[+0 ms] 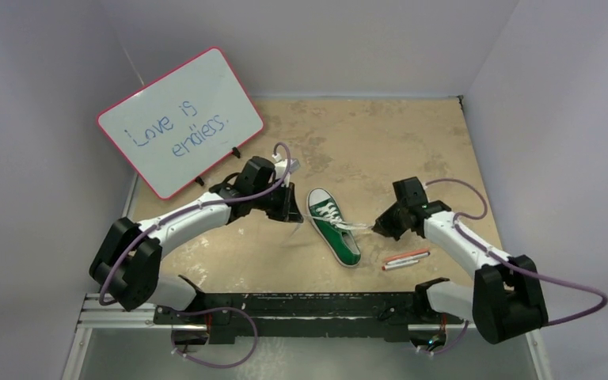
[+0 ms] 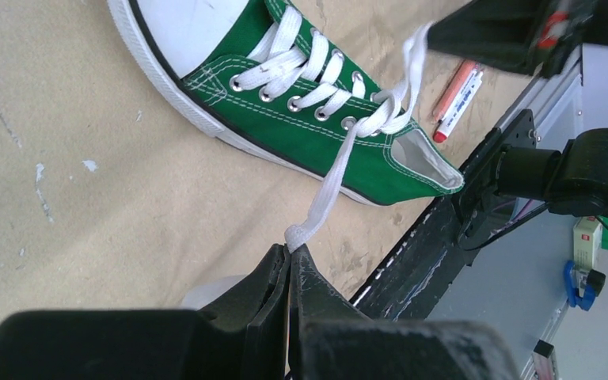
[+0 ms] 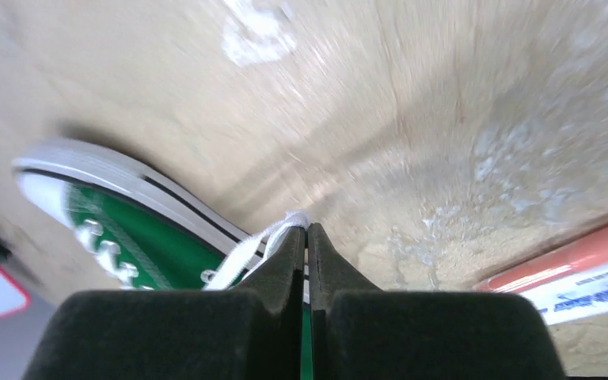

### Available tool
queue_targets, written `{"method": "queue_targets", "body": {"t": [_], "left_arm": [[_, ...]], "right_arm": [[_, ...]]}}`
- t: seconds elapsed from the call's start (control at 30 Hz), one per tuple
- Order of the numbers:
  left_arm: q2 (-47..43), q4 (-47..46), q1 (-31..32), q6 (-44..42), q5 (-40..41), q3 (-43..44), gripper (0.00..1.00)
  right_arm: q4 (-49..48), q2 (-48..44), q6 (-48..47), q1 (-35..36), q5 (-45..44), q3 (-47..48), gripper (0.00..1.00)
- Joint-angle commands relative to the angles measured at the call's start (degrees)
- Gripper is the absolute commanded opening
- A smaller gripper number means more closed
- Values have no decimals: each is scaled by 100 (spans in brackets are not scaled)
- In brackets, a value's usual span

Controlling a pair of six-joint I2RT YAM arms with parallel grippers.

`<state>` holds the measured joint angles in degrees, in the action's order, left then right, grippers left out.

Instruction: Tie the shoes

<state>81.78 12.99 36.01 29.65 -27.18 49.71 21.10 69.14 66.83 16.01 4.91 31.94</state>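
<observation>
A small green canvas sneaker (image 1: 334, 226) with a white toe cap and white sole lies on the tan table between my arms, toe toward the back. It also shows in the left wrist view (image 2: 301, 103) and the right wrist view (image 3: 134, 229). My left gripper (image 1: 294, 215) is shut on one white lace (image 2: 328, 190), pinched at the fingertips (image 2: 291, 252) and pulled out to the shoe's left. My right gripper (image 1: 377, 227) is shut on the other white lace (image 3: 253, 241), stretched to the shoe's right (image 1: 358, 227). The laces cross once at the top eyelets (image 2: 380, 119).
A red and white marker (image 1: 405, 259) lies right of the shoe's heel, near my right arm. A pink-framed whiteboard (image 1: 180, 120) leans at the back left. The black rail (image 1: 301, 305) runs along the near edge. Grey walls stand on three sides.
</observation>
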Motion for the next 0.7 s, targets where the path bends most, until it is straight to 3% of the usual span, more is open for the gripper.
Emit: {"method": "queue_targets", "body": {"t": [0.0,0.4,0.67], "left_arm": [[-310,243,-33,110,345,-157,0],[-44,1023,-33,-2,1036,-234,0],[779,2568,-50,-240,1626,264,0]], "right_arm": [[1368,-268,-471,-17,-2172,1051,0],[1055,897,-1965,-167,-4251,2480,0],[411,1423,-2337,-600,-3800,2404,0]]}}
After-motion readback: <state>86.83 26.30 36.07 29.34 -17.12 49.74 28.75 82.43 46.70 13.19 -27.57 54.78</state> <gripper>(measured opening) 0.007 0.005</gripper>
